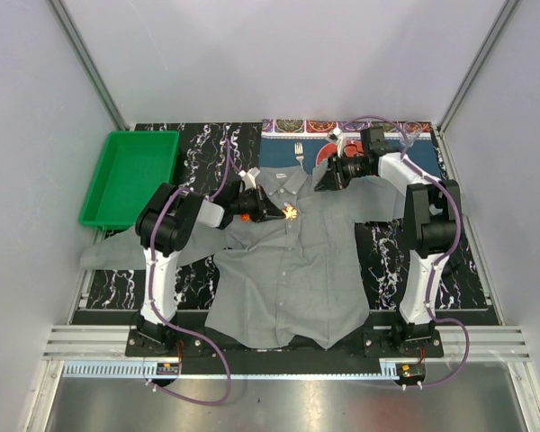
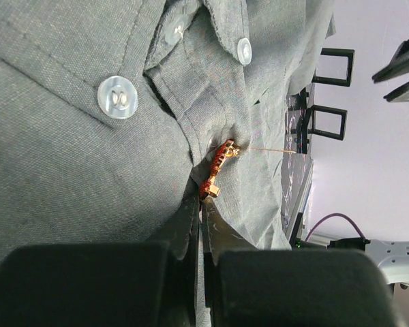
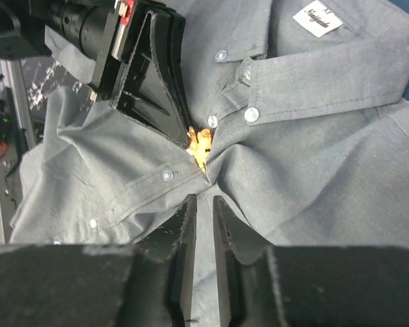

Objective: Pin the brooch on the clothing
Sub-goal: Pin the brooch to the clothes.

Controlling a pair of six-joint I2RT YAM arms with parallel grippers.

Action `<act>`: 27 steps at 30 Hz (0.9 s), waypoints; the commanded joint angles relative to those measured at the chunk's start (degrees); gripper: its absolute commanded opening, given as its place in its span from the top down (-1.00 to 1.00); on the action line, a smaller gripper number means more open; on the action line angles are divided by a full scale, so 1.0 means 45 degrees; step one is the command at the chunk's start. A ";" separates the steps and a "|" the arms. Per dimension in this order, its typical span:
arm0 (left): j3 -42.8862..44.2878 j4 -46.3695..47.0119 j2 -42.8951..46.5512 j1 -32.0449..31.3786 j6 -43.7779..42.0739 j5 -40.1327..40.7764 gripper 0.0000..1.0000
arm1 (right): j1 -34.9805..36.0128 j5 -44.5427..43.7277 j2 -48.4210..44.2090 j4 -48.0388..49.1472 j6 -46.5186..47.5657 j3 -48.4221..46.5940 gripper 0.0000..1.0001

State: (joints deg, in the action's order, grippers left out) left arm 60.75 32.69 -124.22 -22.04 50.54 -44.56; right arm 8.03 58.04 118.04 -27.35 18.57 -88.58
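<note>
The clothing, a grey button-up shirt (image 1: pixel 288 279), lies spread face up on the table. A red and gold brooch (image 2: pixel 217 170) sits at the shirt's front placket below the collar, and its thin pin (image 2: pixel 266 150) sticks out sideways. My left gripper (image 2: pixel 203 201) is shut on the brooch's lower end, pressed into the puckered fabric. In the top view the brooch (image 1: pixel 292 212) glints at that gripper's tips (image 1: pixel 274 209). My right gripper (image 3: pixel 203 201) points at the brooch (image 3: pixel 201 146) from the opposite side. Its jaws are nearly together, with nothing between them.
A green tray (image 1: pixel 130 175) stands at the back left. A blue patterned placemat (image 1: pixel 283 144) with a fork (image 1: pixel 298 151) lies behind the collar. A black marbled mat (image 1: pixel 207 144) covers the table under the shirt. White walls close in on three sides.
</note>
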 commanded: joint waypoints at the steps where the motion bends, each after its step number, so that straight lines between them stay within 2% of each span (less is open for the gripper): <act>1: 0.0445 0.0549 -0.0051 0.0074 -0.0002 -0.0274 1.00 | 0.0460 0.0150 -0.0176 -0.0484 0.3427 -0.0433 0.64; 3: 0.0465 0.0549 -0.0090 0.0074 0.0018 -0.0294 1.00 | 0.0694 -0.0512 -0.0118 -0.1084 0.4014 -0.0976 0.67; 5: 0.0484 0.0529 -0.0110 0.0055 0.0018 -0.0294 1.00 | 0.0949 -0.0806 -0.0059 -0.2022 0.5596 -0.1234 0.70; 9: 0.0503 0.0568 -0.0090 0.0074 0.0037 -0.0314 1.00 | 0.1066 -0.1800 -0.0156 -0.2962 0.7958 -0.0729 0.61; 12: 0.0523 0.0646 -0.0129 0.0074 0.0096 -0.0294 1.00 | 0.1436 -0.2581 -0.0371 -0.3237 0.9579 -0.0143 0.62; 18: 0.0562 0.0783 -0.0227 0.0074 0.0174 -0.0294 1.00 | 0.2492 -0.4498 -0.0040 -0.2829 0.9723 0.0074 0.72; 27: 0.0621 0.0803 -0.0246 0.0074 0.0155 -0.0353 1.00 | 0.2980 -0.5045 0.0272 -0.1989 0.9546 -0.0121 0.71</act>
State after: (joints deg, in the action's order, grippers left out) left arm 61.17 33.45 -124.99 -22.04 50.89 -45.06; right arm 20.64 38.02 118.17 -38.50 60.10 -87.79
